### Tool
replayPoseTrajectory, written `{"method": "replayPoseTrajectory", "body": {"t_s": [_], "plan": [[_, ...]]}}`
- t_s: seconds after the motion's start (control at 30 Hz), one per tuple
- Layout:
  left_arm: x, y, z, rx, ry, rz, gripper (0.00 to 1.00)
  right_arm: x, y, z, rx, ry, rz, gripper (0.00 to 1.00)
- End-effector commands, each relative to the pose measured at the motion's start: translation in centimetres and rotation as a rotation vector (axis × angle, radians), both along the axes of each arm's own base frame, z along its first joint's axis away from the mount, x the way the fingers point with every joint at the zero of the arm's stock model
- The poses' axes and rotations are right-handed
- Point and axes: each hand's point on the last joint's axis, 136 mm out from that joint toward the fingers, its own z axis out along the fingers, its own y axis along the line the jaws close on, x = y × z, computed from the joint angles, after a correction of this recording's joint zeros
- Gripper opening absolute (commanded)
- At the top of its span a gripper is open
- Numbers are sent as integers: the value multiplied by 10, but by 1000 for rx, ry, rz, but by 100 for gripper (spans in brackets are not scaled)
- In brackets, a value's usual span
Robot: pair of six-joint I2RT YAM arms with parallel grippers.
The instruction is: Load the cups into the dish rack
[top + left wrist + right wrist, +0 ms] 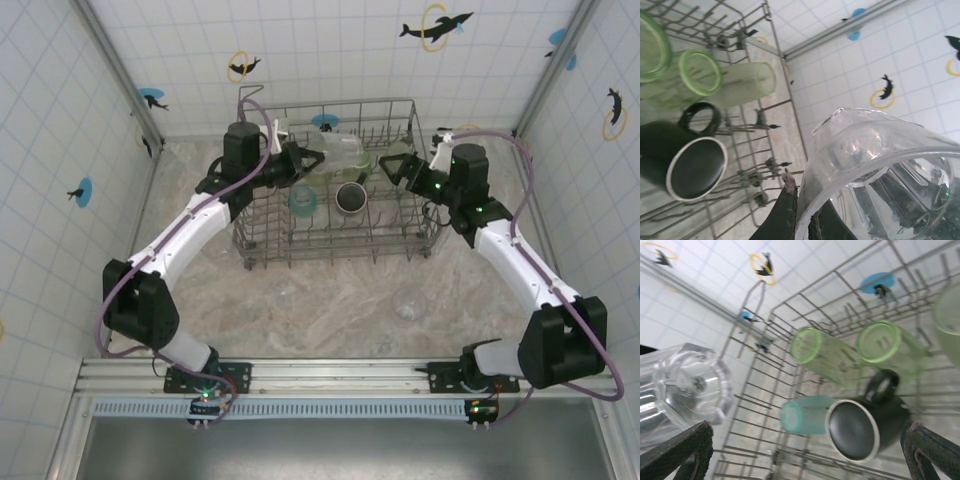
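The dish rack (330,256) stands mid-table. In it lie a black mug (352,198), a teal cup (304,203) and light-green tumblers (340,150). My left gripper (297,166) hangs over the rack's left side, shut on the rim of a clear cup (875,165), one finger inside and one outside (807,220). My right gripper (396,170) is open over the rack's right side with nothing between its fingers (807,430). Below it I see the teal cup (805,414), the mug (865,427), three tumblers (827,352) and the held clear cup (680,390).
Another clear cup (408,305) stands on the marbled table in front of the rack's right corner. Tiled walls close in the left, right and back. The rack's upright tines (762,127) stick up around the mug (687,160) and tumblers (747,82).
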Motion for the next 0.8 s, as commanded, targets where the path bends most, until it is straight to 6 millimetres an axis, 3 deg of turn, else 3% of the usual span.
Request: {"method": "replayPoseTrajectory", "body": {"t_s": [0.0,0.27,0.6,0.77], "plan": [[10,-3,21,-124,-35,-41,0,-3,18,29,155,-66,89,100],[22,-15,17,-188,-9,-78,0,7,35,50,399,-34,153,100],[28,-22,21,-262,-36,-111,0,25,58,52,531,32,165,97],[29,-23,20,-267,-33,-118,0,31,67,62,598,27,178,95]]}}
